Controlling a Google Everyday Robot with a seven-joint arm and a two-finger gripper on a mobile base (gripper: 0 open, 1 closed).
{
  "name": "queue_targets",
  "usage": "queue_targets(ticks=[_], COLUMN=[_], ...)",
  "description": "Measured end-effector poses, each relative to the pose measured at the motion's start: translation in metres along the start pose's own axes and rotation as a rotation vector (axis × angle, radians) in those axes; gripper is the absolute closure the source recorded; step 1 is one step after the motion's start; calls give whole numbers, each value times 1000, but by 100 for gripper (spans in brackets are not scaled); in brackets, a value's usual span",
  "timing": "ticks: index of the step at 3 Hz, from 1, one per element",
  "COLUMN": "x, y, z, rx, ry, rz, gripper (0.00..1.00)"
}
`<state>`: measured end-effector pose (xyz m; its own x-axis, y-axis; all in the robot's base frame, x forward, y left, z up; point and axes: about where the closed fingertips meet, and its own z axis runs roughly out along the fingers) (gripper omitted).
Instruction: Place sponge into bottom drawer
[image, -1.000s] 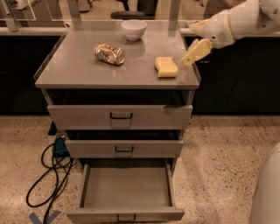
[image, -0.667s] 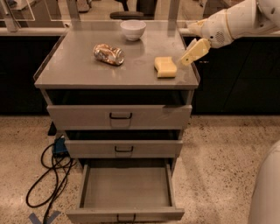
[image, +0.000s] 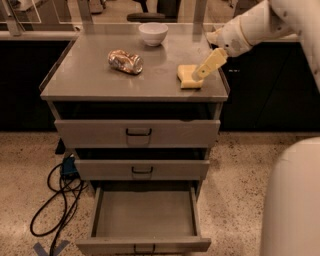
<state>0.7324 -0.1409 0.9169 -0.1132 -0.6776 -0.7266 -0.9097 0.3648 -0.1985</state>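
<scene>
- Grey cabinet (image: 100, 80): flat top, three drawers stacked below.
- White robot body (image: 292, 200) fills the lower right corner, just beside the cabinet.
- Bottom drawer (image: 145, 220) pulled out, nothing in it, nothing over its opening.
- Top drawer (image: 137, 133) and middle drawer (image: 142, 170) stick out slightly above it.
- Arm (image: 260, 25) reaches in from the upper right.
- Black cable (image: 55, 200) looped on the floor, left of the drawers.
- Gripper (image: 201, 74) angled down, tip over the sponge's right edge; contact unclear, open or closed cannot be told.
- White bowl (image: 153, 33) at the back of the top.
- Crushed can (image: 125, 61) left of centre, well apart from the sponge.
- Sponge (image: 186, 79) lies flat on the top, near the right front corner.
</scene>
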Motion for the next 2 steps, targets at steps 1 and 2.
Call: queue_targets(ticks=[1,2], x=[-6,-4], y=[-25,-24], z=[39,43], rx=[33,22], ry=[111,102], rz=[15,15], gripper=[0,0])
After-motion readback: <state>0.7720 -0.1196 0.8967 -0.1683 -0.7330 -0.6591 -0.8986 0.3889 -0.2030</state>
